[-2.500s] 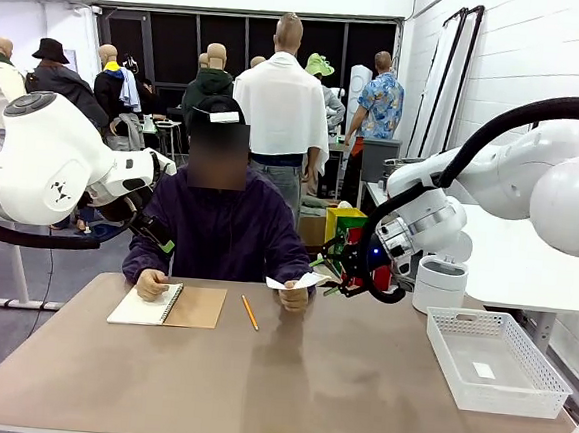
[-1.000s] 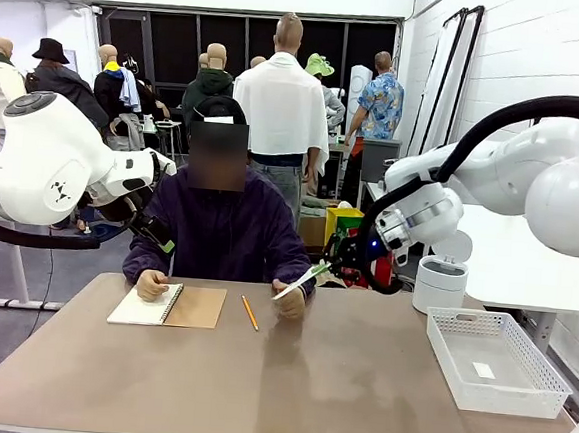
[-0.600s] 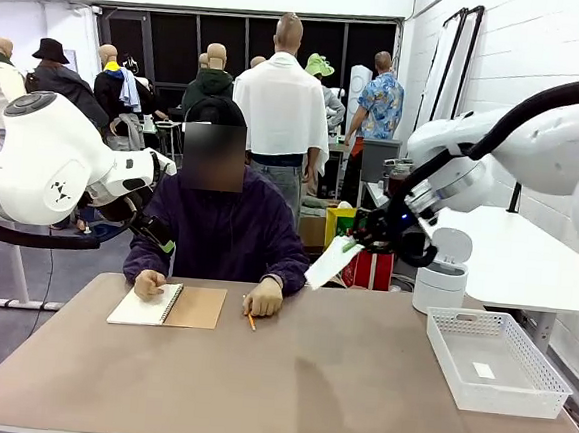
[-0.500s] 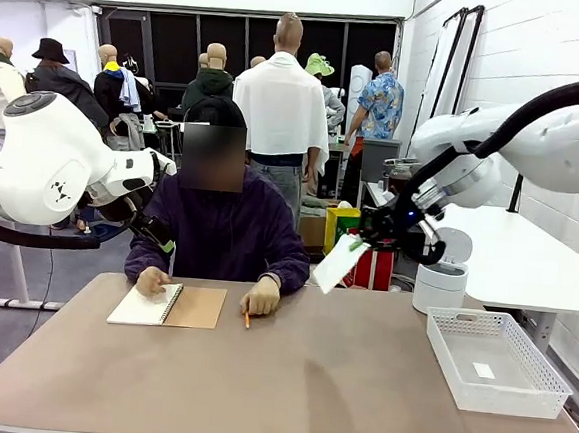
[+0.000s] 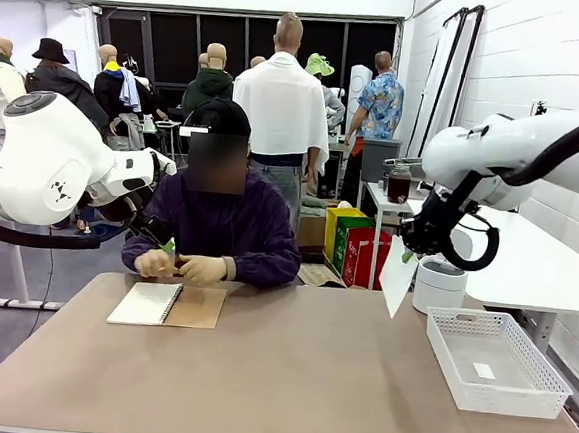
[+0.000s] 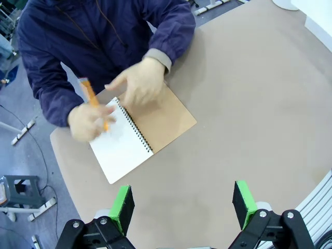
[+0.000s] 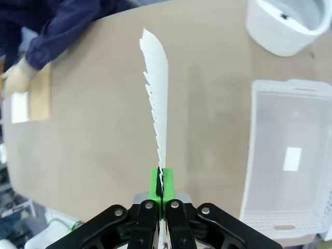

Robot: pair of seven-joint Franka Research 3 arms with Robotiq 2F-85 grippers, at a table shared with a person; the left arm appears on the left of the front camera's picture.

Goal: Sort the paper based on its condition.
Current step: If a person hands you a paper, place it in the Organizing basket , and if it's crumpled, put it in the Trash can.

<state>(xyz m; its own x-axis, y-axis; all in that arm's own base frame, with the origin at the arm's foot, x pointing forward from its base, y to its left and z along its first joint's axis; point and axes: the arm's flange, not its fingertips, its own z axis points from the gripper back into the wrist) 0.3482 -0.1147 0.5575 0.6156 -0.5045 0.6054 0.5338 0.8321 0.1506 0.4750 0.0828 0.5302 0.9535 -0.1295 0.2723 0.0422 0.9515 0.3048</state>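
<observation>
White paper (image 5: 398, 275), taken from the person (image 5: 223, 236) moments ago, hangs clenched in our right gripper (image 7: 161, 179); tray (image 5: 457, 380) waits at four o'clock; left gripper (image 6: 182, 199) released.

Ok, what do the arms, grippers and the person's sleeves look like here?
The left arm and right arm are white rounded shells with black cables. The left gripper and right gripper are black, their fingers tipped with green pads. The person's sleeves are dark purple, paler at the cuffs.
</observation>
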